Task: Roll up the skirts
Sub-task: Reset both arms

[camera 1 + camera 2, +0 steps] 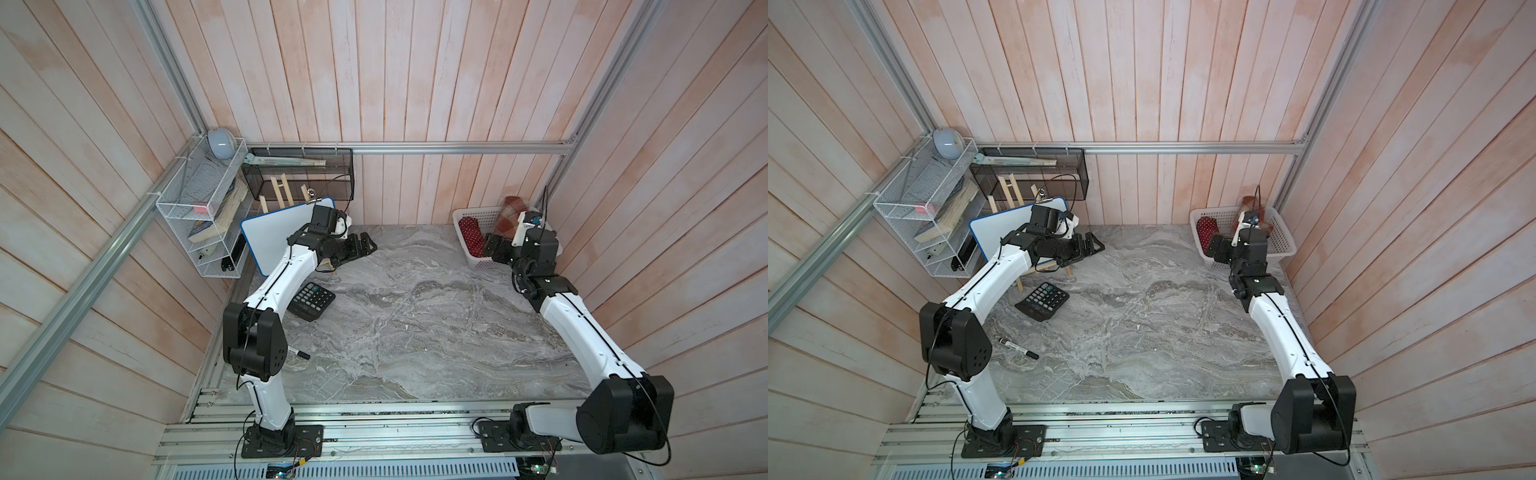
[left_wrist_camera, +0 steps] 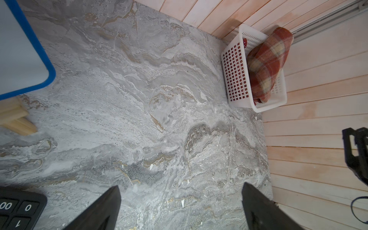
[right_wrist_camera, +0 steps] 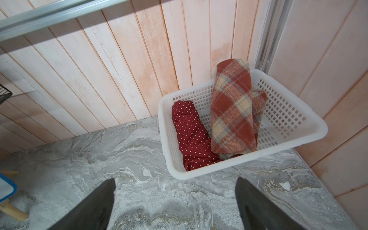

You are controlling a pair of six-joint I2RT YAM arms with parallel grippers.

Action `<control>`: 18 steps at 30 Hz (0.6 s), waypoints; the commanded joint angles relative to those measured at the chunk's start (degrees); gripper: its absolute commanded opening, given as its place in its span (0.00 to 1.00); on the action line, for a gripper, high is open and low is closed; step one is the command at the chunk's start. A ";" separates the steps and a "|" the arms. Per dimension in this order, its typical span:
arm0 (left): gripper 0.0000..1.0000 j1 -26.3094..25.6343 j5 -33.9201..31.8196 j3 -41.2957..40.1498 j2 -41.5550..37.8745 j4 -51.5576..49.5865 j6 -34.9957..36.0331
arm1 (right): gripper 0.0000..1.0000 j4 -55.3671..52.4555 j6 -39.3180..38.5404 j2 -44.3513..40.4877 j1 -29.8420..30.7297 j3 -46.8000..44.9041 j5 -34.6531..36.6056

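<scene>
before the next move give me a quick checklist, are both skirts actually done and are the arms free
1. left pincer open, holding nothing: ok
2. right pincer open, holding nothing: ok
3. polka-dot skirt rolled, lying in the white basket: ok
4. plaid skirt rolled: ok
5. plaid skirt fully inside the basket: not ok, its far end sticks up over the rim
6. rolls tight enough to hold: cannot tell

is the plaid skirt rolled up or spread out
Rolled up: the plaid skirt is a tight bundle leaning in the white basket, one end poking above its rim.
</scene>
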 commanded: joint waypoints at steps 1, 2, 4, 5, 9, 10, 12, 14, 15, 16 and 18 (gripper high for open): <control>1.00 0.81 -3.96 -1.25 -1.29 -1.81 1.26 | 0.98 1.06 3.33 -0.29 -0.13 -0.28 -1.90; 1.00 0.99 -6.07 -1.45 -1.89 -2.15 1.00 | 0.98 1.33 3.28 -0.82 -0.20 -1.24 -2.38; 1.00 1.14 -11.77 -2.52 -3.76 -2.33 1.06 | 0.98 2.18 5.66 -2.42 -0.29 -3.86 -1.82; 1.00 1.14 -14.48 -3.69 -5.20 -1.94 1.73 | 0.98 3.90 6.56 -3.87 -0.29 -6.01 -2.17; 1.00 2.53 -15.14 -13.84 -13.15 8.11 8.36 | 0.98 19.03 3.62 -10.35 -0.22 -19.29 -4.73; 1.00 3.36 -15.05 -17.12 -15.56 11.34 10.10 | 0.98 23.07 4.09 -12.13 -0.27 -22.70 -1.79; 1.00 5.92 -11.69 -24.40 -20.31 18.69 13.95 | 0.98 28.27 7.55 -14.88 -0.80 -28.52 4.25; 1.00 7.70 -13.85 -32.73 -26.01 27.79 14.80 | 0.98 35.22 5.63 -17.13 -1.77 -34.72 2.75; 1.00 8.35 -15.44 -36.92 -28.46 31.26 13.81 | 0.98 36.41 2.41 -17.66 -1.88 -36.15 1.02; 1.00 8.71 -17.36 -41.32 -31.26 36.69 13.53 | 0.98 34.97 0.30 -17.75 -1.95 -36.15 -0.31; 1.00 8.72 -20.77 -49.08 -35.93 45.90 14.85 | 0.98 29.55 2.37 -17.44 -2.03 -34.55 2.97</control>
